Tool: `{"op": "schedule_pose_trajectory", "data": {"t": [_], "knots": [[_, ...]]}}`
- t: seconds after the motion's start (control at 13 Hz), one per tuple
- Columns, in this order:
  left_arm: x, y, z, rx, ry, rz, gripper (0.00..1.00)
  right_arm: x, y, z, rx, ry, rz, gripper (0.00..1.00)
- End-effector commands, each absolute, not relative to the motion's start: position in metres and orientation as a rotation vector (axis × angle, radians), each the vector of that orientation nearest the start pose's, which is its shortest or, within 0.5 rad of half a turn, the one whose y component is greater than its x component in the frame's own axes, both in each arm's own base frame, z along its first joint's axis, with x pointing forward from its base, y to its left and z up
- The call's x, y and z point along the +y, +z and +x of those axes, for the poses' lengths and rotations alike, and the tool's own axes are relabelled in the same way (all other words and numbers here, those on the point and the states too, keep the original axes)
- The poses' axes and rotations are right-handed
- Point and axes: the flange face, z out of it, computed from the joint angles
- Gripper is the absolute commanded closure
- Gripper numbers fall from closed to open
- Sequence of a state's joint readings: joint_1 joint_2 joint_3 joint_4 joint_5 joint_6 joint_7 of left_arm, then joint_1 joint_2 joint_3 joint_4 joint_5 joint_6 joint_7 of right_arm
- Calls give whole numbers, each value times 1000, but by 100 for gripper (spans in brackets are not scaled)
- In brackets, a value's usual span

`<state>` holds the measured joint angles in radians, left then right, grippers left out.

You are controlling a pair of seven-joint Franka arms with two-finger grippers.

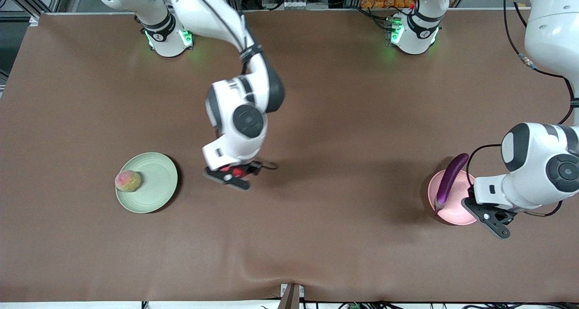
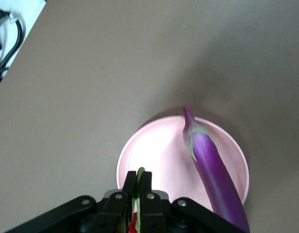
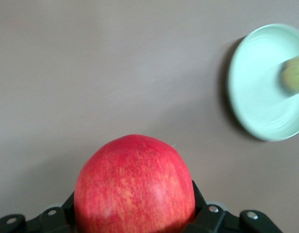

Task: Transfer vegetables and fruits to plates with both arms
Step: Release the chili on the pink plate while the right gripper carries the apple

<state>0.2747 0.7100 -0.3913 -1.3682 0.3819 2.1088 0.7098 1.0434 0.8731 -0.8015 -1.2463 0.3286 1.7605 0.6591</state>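
My right gripper is shut on the round red fruit and holds it above bare table, beside the pale green plate. The peach sits on that plate's rim on the side away from my right gripper; plate and peach also show in the right wrist view. My left gripper is shut on the red chili's green stem over the edge of the pink plate. The purple eggplant lies across the pink plate, one end past the rim.
The table is covered by a brown cloth. Both arm bases stand along the edge farthest from the front camera. Cables lie off the table's edge near the left arm. A bracket sits at the nearest edge.
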Motion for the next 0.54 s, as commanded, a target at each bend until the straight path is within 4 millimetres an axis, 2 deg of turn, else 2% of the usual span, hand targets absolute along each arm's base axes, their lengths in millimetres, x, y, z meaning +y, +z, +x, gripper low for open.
{"op": "schedule_pose_trajectory", "data": {"t": [0.0,0.08,0.15,0.23,0.31,0.46], "knots": [[-17,320,749,1368,-112,-2685,100,279,306,647,550,80,-3448,67],[-20,319,749,1370,-114,-2683,100,248,299,655,572,124,-3446,67],[-21,318,749,1370,-103,-2685,100,227,290,659,565,171,-3424,67],[-23,317,748,1375,-91,-2684,100,202,276,658,558,231,-3378,68],[-19,313,747,1367,-78,-2684,100,175,271,658,548,231,-3335,68],[-22,300,746,1376,-47,-2688,100,128,256,650,441,225,-3260,68]]}}
